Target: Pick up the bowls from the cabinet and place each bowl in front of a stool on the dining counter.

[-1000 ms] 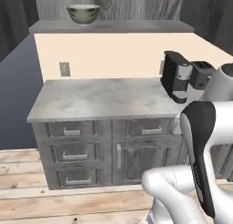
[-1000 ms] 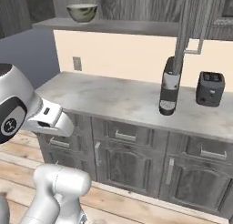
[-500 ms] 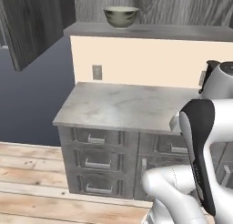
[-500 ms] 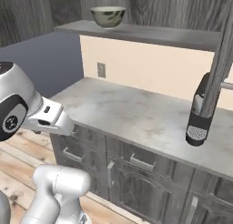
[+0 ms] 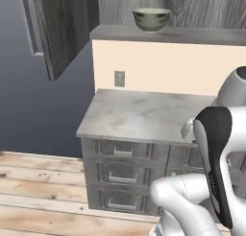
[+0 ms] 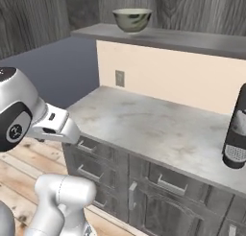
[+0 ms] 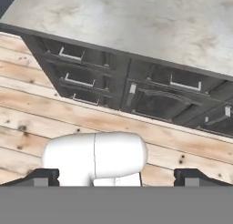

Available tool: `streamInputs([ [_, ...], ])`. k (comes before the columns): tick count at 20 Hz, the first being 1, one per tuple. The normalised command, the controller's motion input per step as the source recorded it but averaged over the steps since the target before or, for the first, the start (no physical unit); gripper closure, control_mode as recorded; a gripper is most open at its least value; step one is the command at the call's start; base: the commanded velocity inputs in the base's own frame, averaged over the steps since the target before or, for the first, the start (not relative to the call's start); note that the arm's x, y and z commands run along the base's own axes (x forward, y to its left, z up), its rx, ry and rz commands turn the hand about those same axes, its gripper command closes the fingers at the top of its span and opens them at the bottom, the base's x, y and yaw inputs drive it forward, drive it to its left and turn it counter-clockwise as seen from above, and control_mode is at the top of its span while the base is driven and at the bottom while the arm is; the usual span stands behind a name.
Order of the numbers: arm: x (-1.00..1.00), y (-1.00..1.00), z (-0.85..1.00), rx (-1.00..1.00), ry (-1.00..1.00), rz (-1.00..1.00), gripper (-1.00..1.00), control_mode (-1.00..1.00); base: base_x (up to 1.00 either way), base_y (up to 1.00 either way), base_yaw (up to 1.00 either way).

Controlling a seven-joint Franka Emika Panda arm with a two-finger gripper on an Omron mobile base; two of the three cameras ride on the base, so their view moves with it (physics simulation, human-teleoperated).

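Note:
A round, deep bowl [image 5: 151, 18] with a pale rim and a dark pattern stands on the flat grey shelf [image 5: 192, 34] of the dark wood-grain cabinet, whose tall door [image 5: 67, 29] hangs open to the left. The right base view has the same bowl [image 6: 132, 18] on the shelf [image 6: 192, 38]. My gripper [image 7: 118, 176] is open, its dark fingertips [image 7: 45, 175] far apart with nothing held. It looks down at the floor in front of the drawers, well below the bowl. The stool and the dining counter are out of view.
Under the shelf stands a marble-topped drawer counter [image 5: 139, 115] [image 6: 158, 129] [image 7: 136, 18] on a wooden plank floor [image 5: 38, 196]. A dark coffee machine [image 6: 238, 129] stands at the counter's right. A wall outlet [image 5: 119, 78] sits on the cream backsplash.
The base has moved, so the whole scene has slid to the right and grown closer in both base views. The black appliance has left the left base view. The gripper stays open.

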Motion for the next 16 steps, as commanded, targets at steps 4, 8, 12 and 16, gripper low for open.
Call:
streamInputs([
  [4,0.00,0.00,0.00,0.00,0.00,0.00,-1.00,1.00,0.56,0.62,-0.20],
  [8,0.00,0.00,0.00,0.00,0.00,0.00,-1.00,1.00,0.80,0.18,-0.25],
  [12,0.00,0.00,0.00,0.00,0.00,0.00,-1.00,1.00,0.92,-0.29,-0.31],
  [16,0.00,0.00,0.00,0.00,0.00,0.00,-1.00,1.00,0.27,-0.13,-0.26],
])
